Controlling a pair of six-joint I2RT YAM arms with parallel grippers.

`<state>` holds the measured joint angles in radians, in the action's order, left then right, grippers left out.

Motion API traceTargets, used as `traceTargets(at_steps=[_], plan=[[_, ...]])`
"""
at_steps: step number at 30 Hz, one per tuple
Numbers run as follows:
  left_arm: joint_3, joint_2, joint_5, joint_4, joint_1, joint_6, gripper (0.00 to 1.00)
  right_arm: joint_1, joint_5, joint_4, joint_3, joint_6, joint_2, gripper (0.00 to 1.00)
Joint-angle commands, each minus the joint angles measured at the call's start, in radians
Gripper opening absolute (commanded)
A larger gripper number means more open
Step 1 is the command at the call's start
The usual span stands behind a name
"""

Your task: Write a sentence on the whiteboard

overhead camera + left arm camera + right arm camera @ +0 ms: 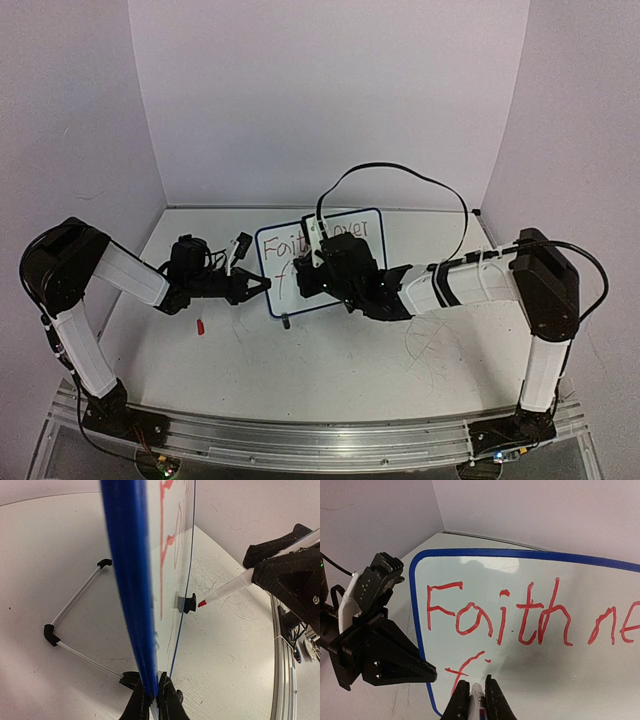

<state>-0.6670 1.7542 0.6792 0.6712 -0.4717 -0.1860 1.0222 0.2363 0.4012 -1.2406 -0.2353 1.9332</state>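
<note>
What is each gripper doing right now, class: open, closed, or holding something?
Left gripper: closed on the whiteboard edge.
Right gripper: closed on a red marker.

**Top view:** bright, even, diffuse light from overhead. Lilac cast on walls (pixel 330 100). Faint soft-edged shadows on table (pixel 330 370). Corners at 10 & 2 o'clock slightly dimmer. Low res, fine detail mushy.

**Left wrist view:** whiteboard (pixel 127 580) edge v. close to lens, blurred band from 12 to 6 o'clock. Table edge bows at 4 o'clock, wide-angle distortion.

**Right wrist view:** well lit, sentence (pixel 520 615) crisp. Pale glare patch on board at 12 o'clock. Bkgd wall softer.
</note>
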Motion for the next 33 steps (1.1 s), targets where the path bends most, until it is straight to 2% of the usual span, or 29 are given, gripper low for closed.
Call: traceTargets(at_steps=[1,7,12,33], plan=[[-0.011,-0.005,-0.082,-0.042,0.004,0.044,0.0,-0.001,-0.01,0.008,-0.045,-0.015,0.022,0.0],[-0.011,-0.005,-0.082,-0.043,0.003,0.045,0.0,-0.001,-0.024,0.007,-0.056,-0.016,0.042,0.0],[-0.011,-0.005,-0.084,-0.043,0.002,0.045,0.0,-0.003,0.065,0.022,-0.015,-0.041,0.018,0.0],[-0.014,-0.002,-0.081,-0.047,0.001,0.048,0.0,-0.007,0.125,0.011,-0.079,-0.037,0.076,0.0]])
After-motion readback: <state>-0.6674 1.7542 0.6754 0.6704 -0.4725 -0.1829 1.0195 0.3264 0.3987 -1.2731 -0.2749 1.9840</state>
